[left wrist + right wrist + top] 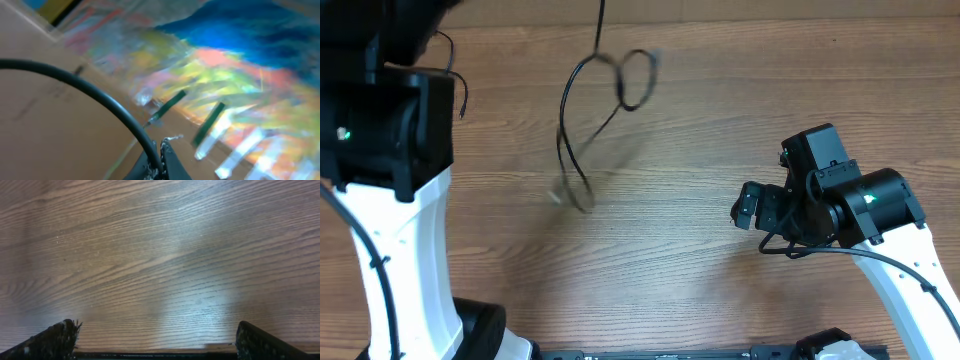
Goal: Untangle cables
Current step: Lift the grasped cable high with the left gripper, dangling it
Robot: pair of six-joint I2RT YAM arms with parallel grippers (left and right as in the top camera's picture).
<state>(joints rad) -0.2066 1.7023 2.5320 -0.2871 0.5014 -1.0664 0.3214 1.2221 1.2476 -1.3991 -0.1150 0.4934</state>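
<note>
A: Item — cables (pixel 562 120), where?
B: One black looped strand, blurred, over the table's (pixel 740 90) far middle; end pinched in the closed left gripper (pixel 161 167).
A: Right gripper (pixel 156 332)?
B: Spread wide, empty — above the table.

Black cables (pixel 561 120), brown wood-grain table (pixel 720 130)

Matt wood-grain table (pixel 160 255); thin black cables (pixel 100 97) with smooth, slightly glossy sheath.
</note>
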